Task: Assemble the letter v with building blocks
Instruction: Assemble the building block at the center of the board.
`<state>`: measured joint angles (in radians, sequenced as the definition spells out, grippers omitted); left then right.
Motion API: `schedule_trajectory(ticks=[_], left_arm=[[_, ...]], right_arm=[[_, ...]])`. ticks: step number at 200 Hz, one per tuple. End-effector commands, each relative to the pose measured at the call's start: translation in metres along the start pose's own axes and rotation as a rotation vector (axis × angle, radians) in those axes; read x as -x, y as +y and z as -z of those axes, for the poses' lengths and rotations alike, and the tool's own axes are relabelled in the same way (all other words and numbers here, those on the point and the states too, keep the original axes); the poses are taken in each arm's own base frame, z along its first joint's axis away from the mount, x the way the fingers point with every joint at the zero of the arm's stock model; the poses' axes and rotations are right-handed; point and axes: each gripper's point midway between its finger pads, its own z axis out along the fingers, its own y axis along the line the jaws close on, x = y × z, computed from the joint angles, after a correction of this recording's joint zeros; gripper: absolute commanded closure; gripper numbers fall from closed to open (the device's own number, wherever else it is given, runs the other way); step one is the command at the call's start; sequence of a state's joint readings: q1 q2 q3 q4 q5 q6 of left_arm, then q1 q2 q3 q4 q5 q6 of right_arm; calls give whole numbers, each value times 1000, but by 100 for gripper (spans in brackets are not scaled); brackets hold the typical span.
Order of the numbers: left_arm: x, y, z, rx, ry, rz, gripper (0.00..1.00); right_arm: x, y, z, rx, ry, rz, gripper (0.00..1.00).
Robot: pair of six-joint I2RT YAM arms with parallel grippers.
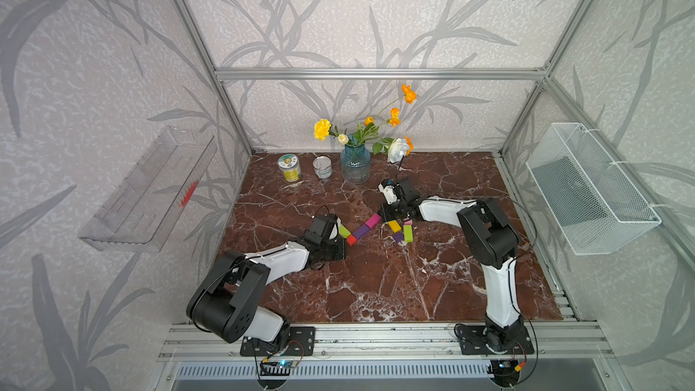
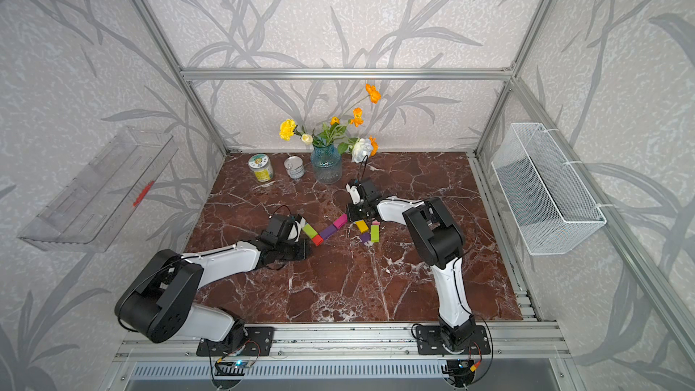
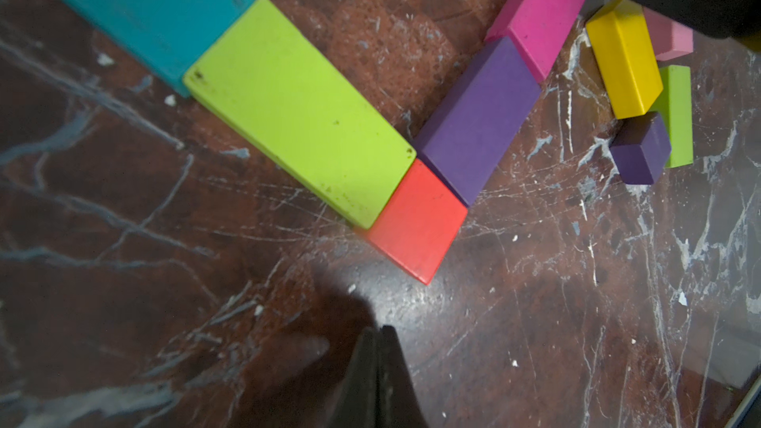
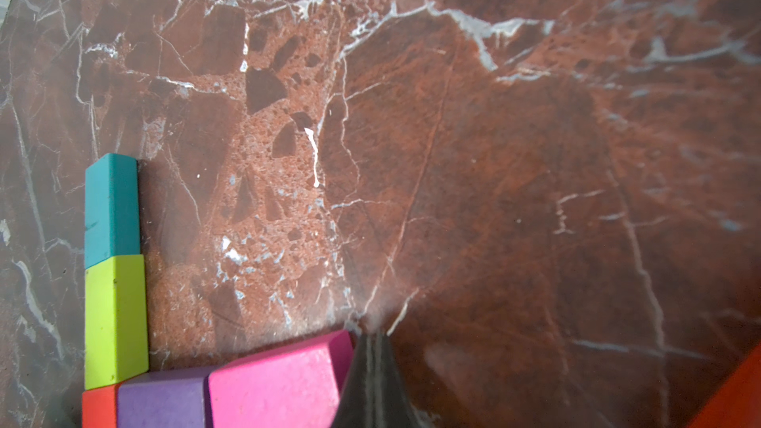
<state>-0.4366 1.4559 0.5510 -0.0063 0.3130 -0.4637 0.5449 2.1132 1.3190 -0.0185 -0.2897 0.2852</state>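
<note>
Left wrist view: building blocks [image 3: 296, 117] touch end to end in a V on the table [image 3: 123, 240], red block [image 3: 416, 220] at the corner. Left tool [image 3: 381, 329] and right tool [image 4: 372, 336], pinched closed and empty, suit nudging.

The bench [image 3: 535, 323] is gleaming like polished, veined marble. The lime green block [image 3: 296, 117] is looking matt, smooth and faintly speckled.

Building blocks [image 2: 328, 232] lie V-shaped on the table [image 2: 357, 287].
</note>
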Motion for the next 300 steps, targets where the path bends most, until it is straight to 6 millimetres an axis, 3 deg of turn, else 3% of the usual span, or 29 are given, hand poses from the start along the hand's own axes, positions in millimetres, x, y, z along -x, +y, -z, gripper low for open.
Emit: schedule_trajectory(ticks=[1, 197, 244, 300], left_arm=[[-15, 10, -5, 40, 62, 13, 100], [-17, 12, -8, 46, 73, 14, 100], [-17, 13, -8, 48, 74, 13, 100], [-15, 13, -4, 54, 61, 12, 100]], right_arm=[[-17, -4, 3, -10, 49, -23, 100], [-15, 7, 3, 32, 41, -26, 100], [-13, 0, 5, -5, 34, -17, 100], [15, -2, 22, -10, -47, -21, 100]])
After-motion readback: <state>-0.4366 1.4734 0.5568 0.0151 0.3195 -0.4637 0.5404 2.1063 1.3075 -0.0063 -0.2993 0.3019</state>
